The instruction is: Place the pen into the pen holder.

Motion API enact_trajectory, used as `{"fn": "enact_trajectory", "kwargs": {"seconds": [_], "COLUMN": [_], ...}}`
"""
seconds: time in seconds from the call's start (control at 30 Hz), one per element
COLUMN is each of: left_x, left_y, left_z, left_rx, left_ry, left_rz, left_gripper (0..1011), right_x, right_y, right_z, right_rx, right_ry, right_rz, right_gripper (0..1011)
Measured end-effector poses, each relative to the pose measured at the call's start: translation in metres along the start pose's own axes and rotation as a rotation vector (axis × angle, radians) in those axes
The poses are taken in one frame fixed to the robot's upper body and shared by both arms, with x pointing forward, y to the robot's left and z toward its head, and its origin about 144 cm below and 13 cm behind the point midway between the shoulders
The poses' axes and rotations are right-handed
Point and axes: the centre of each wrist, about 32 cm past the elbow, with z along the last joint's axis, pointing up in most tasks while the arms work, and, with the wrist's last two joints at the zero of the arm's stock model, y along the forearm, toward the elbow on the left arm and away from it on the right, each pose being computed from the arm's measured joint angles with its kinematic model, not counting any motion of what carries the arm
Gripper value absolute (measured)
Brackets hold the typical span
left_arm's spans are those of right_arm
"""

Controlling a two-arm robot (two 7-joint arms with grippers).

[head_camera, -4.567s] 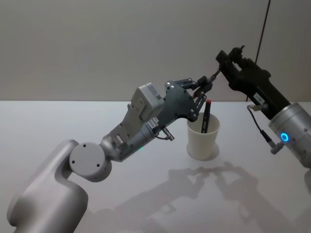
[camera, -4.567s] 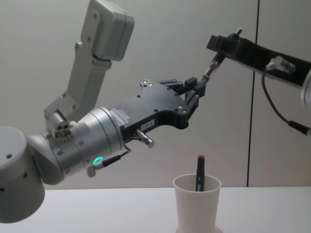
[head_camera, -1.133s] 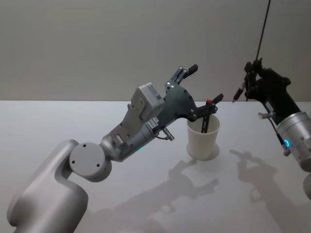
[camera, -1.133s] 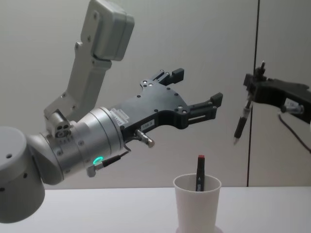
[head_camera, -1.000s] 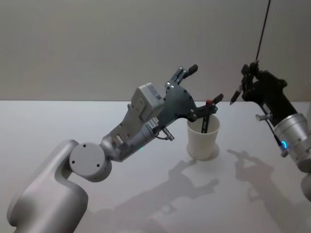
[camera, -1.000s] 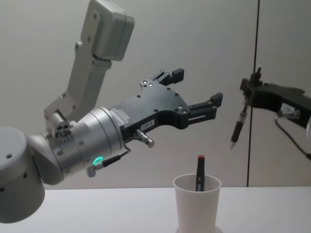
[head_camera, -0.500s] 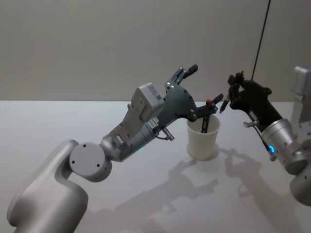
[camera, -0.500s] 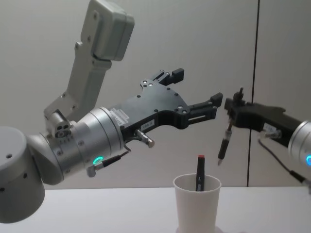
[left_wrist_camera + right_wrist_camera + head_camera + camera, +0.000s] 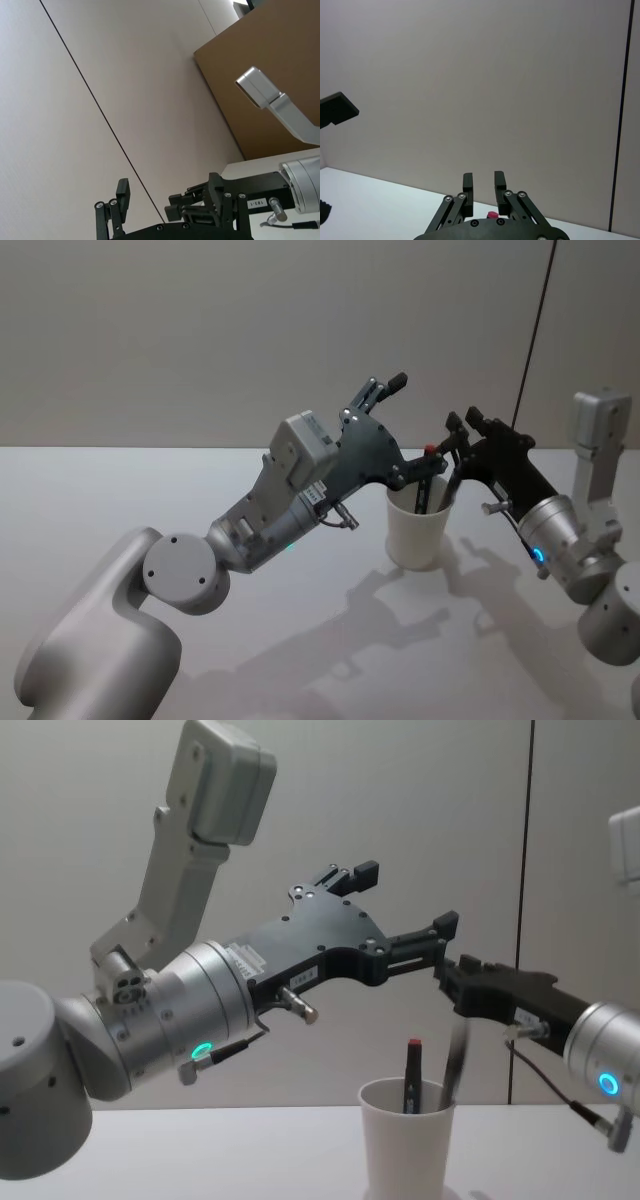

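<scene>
White paper cup (image 9: 405, 1140) already held a red-capped pen (image 9: 411, 1075); right gripper (image 9: 452, 988), jaws slightly apart, had let a second pen (image 9: 455, 1065) drop in, left gripper (image 9: 400, 910) hovered wide open above; risk: withdrawing arm could tip light cup.

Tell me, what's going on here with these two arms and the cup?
The robot is putting pens into a white paper cup. Its right hand is just above the cup's rim with a dark pen reaching down into it, beside a red-capped pen already inside. The left hand hovers open above the cup, holding nothing.
</scene>
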Motion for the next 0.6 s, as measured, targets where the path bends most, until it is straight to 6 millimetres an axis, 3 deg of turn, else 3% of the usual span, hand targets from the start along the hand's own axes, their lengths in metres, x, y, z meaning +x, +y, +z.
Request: {"fn": "enact_trajectory", "kwargs": {"seconds": [0.4,0.5,0.6], "left_x": [0.0000,0.0000,0.0000], "left_y": [0.0000,0.0000,0.0000], "left_z": [0.0000,0.0000,0.0000], "left_rx": [0.000,0.000,0.000], "left_ry": [0.000,0.000,0.000], "left_rz": [0.000,0.000,0.000], "left_gripper": [1000,1000,1000], "right_x": [-0.0007,-0.0007,-0.0006], "right_y": [0.0048,0.0054,0.0057], "right_z": [-0.0083,-0.0093,-0.0101], "right_rx": [-0.003,-0.002,0.000], "right_ry": [0.007,0.009,0.011], "right_rz": [0.012,0.013,0.015], "right_gripper": [568,712,768]}}
